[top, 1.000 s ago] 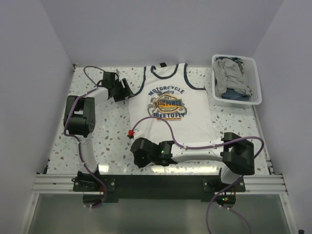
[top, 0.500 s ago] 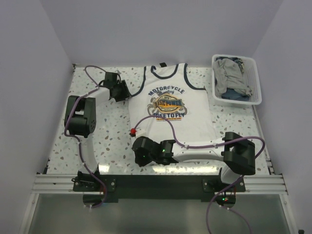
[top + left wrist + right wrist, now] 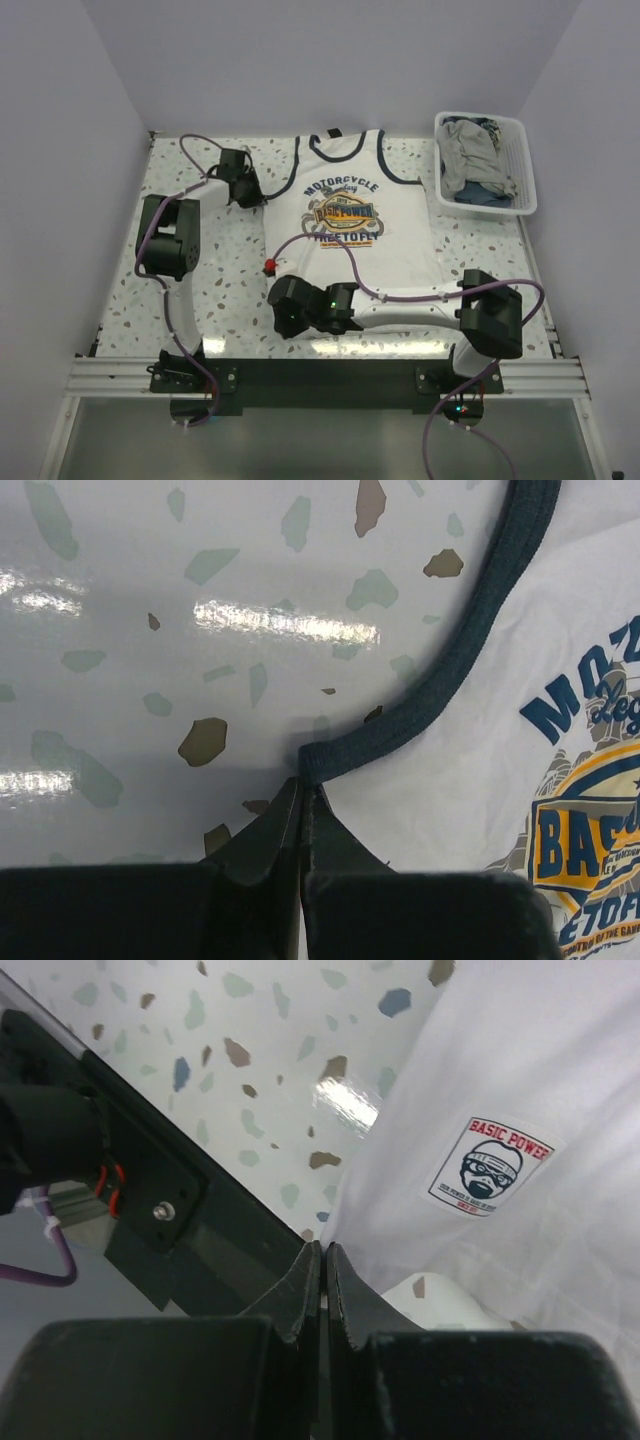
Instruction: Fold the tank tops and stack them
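left wrist view: the left gripper is seen pressed together on the navy trim at the foot of an armhole of the white tank top, which is laid flat, print up, on the table. the right gripper is likewise closed, seemingly pinching the hem's near corner. no fold has been made and nothing is stacked. the grey tank top is seen crumpled in the basket. the hem is partly hidden behind the right arm, and a blue garment lies under the grey one.
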Robot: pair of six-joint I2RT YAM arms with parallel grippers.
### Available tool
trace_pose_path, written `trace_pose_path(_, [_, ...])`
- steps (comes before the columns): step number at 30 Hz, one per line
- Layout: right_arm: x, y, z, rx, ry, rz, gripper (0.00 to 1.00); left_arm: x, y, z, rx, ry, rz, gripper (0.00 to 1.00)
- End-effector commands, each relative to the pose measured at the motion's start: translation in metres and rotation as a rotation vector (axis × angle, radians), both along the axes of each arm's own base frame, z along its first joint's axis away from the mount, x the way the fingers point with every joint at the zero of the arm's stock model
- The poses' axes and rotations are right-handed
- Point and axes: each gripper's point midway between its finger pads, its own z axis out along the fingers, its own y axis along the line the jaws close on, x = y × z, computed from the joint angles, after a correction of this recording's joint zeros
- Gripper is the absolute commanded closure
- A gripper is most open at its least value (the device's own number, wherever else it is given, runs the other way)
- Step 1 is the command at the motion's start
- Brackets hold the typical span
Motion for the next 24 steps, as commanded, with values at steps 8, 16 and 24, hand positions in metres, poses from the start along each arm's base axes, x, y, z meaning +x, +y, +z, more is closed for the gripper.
trace_pose_path(8, [-0.020,0.084,0.029,0.136,0.114,0.146,1.00,0.047,0.056,0.066,0.068,-0.153,0.148,1.00])
trace_pose_path(16, [-0.025,0.116,0.021,0.149,0.155,0.198,1.00,0.052,0.086,0.079,0.071,-0.160,0.172,1.00])
trace_pose_path(24, [-0.009,0.097,0.037,0.194,0.133,0.114,1.00,0.060,0.050,0.099,0.046,-0.201,0.121,1.00])
